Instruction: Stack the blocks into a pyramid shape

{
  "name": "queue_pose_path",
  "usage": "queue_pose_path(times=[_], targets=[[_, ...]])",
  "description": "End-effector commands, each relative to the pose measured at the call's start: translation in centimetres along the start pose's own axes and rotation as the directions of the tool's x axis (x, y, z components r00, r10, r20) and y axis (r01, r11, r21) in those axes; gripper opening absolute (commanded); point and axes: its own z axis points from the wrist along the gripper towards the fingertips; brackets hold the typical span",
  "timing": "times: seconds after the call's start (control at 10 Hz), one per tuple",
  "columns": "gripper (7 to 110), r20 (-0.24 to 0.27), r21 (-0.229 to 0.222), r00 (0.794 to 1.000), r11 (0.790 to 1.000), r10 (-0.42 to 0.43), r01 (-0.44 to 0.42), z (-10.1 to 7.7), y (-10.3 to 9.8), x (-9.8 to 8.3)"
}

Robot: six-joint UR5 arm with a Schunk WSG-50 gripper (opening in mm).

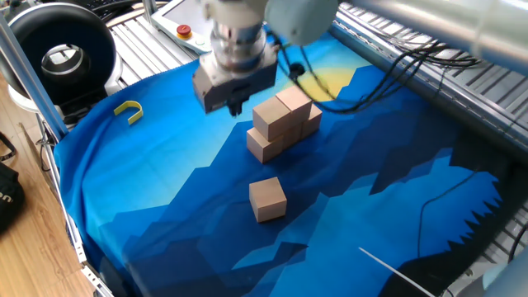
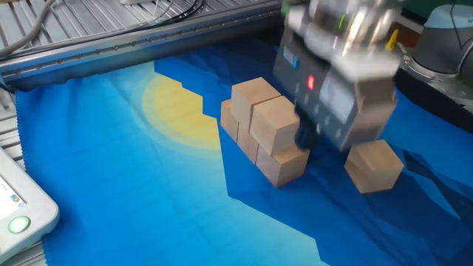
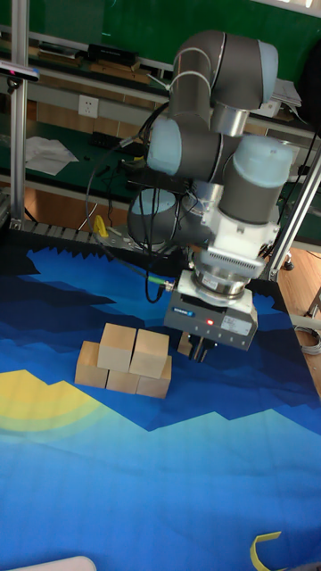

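Five blocks [image 1: 280, 124] stand stacked mid-cloth: three below, two above. Sixth block [image 1: 267, 199] lies apart. Gripper [image 1: 233, 106] hovers beside the stack, carrying nothing; fingers nearly closed. Next, probably: come down onto the stack.

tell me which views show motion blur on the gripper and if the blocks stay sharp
One fixed view: gripper slightly smeared. The other fixed view: gripper heavily blurred, the stacked blocks and the loose block crisp. Tall fixed view: gripper sharp.

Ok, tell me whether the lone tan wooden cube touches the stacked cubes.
Apart. One fixed view shows the lone tan wooden cube separated from the stacked cubes by bare blue cloth.
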Motion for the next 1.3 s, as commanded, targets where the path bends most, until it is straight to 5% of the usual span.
queue_pose_path(times=[0.0, 0.3, 0.7, 0.8, 0.9, 1.0, 1.2], targets=[[7, -0.102, -0.045, 0.993, 0.996, 0.066, -0.071, 1.6, 1.9, 5.4], [7, -0.205, 0.033, 0.971, 0.993, 0.121, -0.116, 1.4, 0.8, 10.5], [7, -0.251, 0.005, 0.961, 0.993, 0.119, -0.122, 2.7, 0.3, 12.6], [7, -0.193, -0.006, 0.974, 0.993, 0.118, -0.122, 2.8, 0.3, 10.6], [7, -0.046, -0.006, 0.995, 0.996, 0.093, -0.093, 3.2, -0.2, 6.8], [7, 0.038, -0.004, 0.998, 0.998, 0.056, -0.055, 3.2, -0.4, 4.7], [7, 0.107, -0.021, 0.994, 1.0, 0.021, -0.018, 3.1, 0.0, 3.0]])
